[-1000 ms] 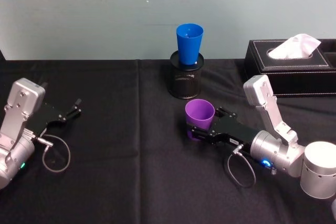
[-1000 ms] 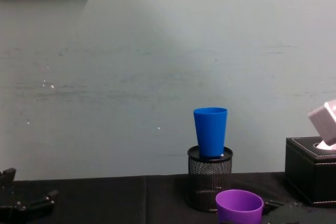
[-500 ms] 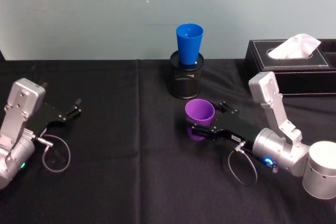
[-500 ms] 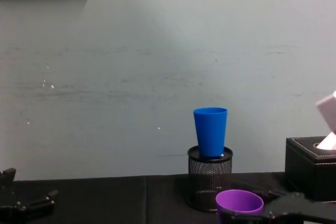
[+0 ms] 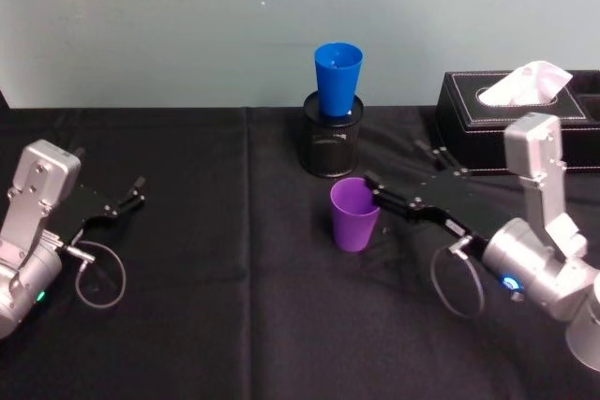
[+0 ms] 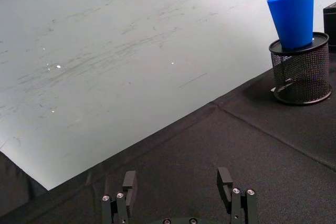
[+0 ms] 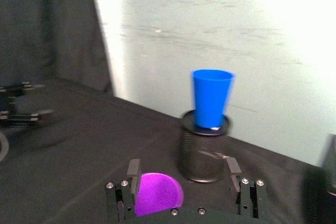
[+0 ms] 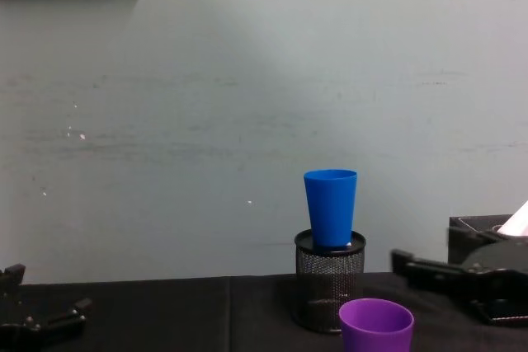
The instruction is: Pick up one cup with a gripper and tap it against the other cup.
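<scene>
blue cup (image 5: 337,78) upright on mesh holder (image 5: 332,142), purple cup (image 5: 355,214) empty

A smooth purple plastic tumbler (image 5: 355,214) stands on the counter's (image 5: 225,306) plain black cloth. A bright blue plastic tumbler (image 5: 337,78) sits atop a black wire-mesh pen holder (image 5: 331,144). The black leather-look tissue box (image 5: 511,119) has pale stitching and a white tissue. The right gripper (image 5: 405,180) is black on a silver-grey arm with a blue light; the left gripper (image 5: 127,196) is likewise black on silver-grey. The wall is pale grey-green.
</scene>
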Controlling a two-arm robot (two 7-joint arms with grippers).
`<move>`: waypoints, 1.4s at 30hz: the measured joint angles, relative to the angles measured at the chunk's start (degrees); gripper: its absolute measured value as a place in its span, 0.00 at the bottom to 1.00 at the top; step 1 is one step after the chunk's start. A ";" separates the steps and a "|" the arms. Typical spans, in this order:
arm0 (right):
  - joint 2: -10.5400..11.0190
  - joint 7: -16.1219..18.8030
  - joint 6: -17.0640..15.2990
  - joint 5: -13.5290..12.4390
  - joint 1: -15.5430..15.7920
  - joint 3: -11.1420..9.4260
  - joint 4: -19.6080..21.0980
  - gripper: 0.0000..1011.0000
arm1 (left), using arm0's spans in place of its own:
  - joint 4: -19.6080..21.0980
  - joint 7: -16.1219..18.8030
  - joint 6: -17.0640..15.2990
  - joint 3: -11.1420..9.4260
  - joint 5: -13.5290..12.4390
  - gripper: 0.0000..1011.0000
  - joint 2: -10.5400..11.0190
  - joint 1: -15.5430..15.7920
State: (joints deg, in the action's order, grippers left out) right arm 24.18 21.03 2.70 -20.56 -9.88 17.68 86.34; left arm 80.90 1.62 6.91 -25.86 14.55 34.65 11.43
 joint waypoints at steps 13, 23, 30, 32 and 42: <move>0.68 -7.35 -7.49 4.11 3.58 -3.93 2.42 0.99 | 0.00 0.00 0.00 0.00 0.00 0.99 0.00 0.00; -3.07 -11.40 -5.57 7.44 3.84 -5.03 0.45 0.99 | 0.00 0.00 0.00 0.00 0.00 0.99 0.00 0.00; -4.51 -11.90 -4.05 9.34 2.74 -4.95 -1.29 0.99 | 0.00 0.00 0.00 0.00 0.00 0.99 0.00 0.00; -4.63 -11.85 -3.78 9.44 2.62 -5.00 -1.45 0.99 | 0.00 0.00 0.00 0.00 0.00 0.99 0.00 0.00; -4.41 -11.74 -4.13 9.33 2.75 -4.92 -1.23 0.99 | 0.00 0.00 0.00 0.00 0.00 0.99 0.00 0.00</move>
State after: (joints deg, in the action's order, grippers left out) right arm 19.76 9.30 -1.43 -11.23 -7.13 12.76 85.11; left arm 80.90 1.62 6.90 -25.86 14.55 34.65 11.43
